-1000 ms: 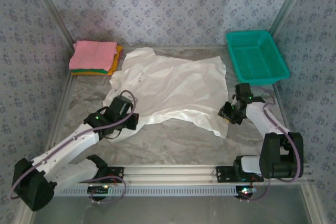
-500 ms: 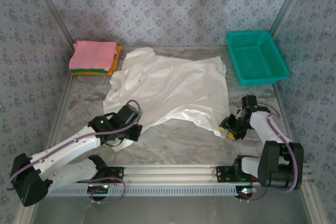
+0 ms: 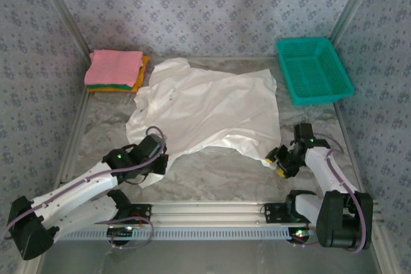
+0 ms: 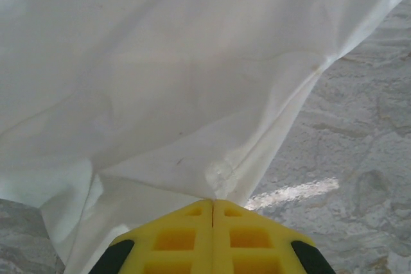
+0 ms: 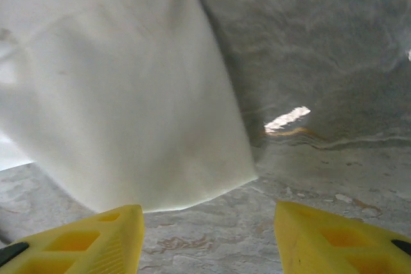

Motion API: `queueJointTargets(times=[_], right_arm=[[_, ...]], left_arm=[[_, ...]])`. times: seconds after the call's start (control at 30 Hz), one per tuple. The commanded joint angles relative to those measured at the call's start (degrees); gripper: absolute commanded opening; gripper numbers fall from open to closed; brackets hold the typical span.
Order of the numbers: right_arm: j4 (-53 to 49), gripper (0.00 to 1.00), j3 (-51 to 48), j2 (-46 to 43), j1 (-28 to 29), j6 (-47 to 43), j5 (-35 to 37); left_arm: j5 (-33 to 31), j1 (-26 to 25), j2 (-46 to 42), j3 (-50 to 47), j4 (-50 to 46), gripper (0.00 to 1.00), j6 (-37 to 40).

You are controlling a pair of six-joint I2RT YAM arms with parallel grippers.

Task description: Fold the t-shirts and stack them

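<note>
A white t-shirt [image 3: 212, 107] lies spread out, slightly wrinkled, across the middle of the table. My left gripper [image 3: 157, 162] is at its near-left edge, and in the left wrist view the yellow jaws [image 4: 213, 202] are shut on a pinched fold of the white cloth [image 4: 160, 62]. My right gripper [image 3: 275, 162] is at the shirt's near-right corner. Its fingers [image 5: 209, 213] stand open, with bare table between them and the corner of the cloth [image 5: 115, 94] just beyond. Folded shirts are stacked at the back left, pink [image 3: 114, 67] on top, with green and orange edges [image 3: 110, 86] below.
A teal mesh basket [image 3: 314, 68] stands at the back right. Patterned walls close in the back and both sides. The marbled tabletop [image 3: 218, 171] shows bare between the shirt's near edge and the rail that carries the arm bases.
My right gripper has drawn back toward the near edge and its jaws have widened. My left gripper has moved nearer too, still pinching the shirt's edge.
</note>
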Motion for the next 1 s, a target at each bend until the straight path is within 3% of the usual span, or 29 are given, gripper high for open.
queueJointTargets(times=[0.0, 0.1, 0.27, 0.33, 0.53, 0.83, 0.9, 0.97], right_arm=[[6.0, 0.57, -1.7, 1.3, 0.6, 4.0, 0.4], [12.4, 0.47, -2.5, 3.5, 1.0, 4.6, 0.6], [7.7, 0.07, 1.9, 3.1, 0.9, 1.7, 4.9], [4.0, 0.0, 4.3, 0.8, 0.1, 0.6, 6.5], [-5.6, 0.0, 11.1, -5.1, -5.0, -3.7, 7.2], [-14.2, 0.0, 13.8, -9.4, -8.8, -3.8, 5.7], [-15.6, 0.13, 13.2, -10.6, -9.2, -3.7, 5.2], [-17.0, 0.17, 13.0, -12.0, -9.5, -3.7, 4.2]], left_arm=[[-2.1, -0.3, -1.0, -1.2, 1.3, 0.0, -0.9], [-3.0, -0.2, -1.0, -1.3, 1.6, 0.0, -0.3], [-6.7, -0.2, -2.9, -1.1, 0.0, 0.0, -0.5], [-7.4, -0.1, -4.5, -1.0, -0.4, 0.0, -1.0], [-9.4, 0.2, -8.9, 0.2, -3.3, 0.0, -1.0], [-7.3, 0.2, -6.2, 5.9, -7.2, 0.0, 2.0], [-3.7, 0.2, -4.9, 6.2, -6.1, 0.0, 3.4], [-0.3, 0.2, -3.7, 7.4, -6.4, 0.0, 4.5]])
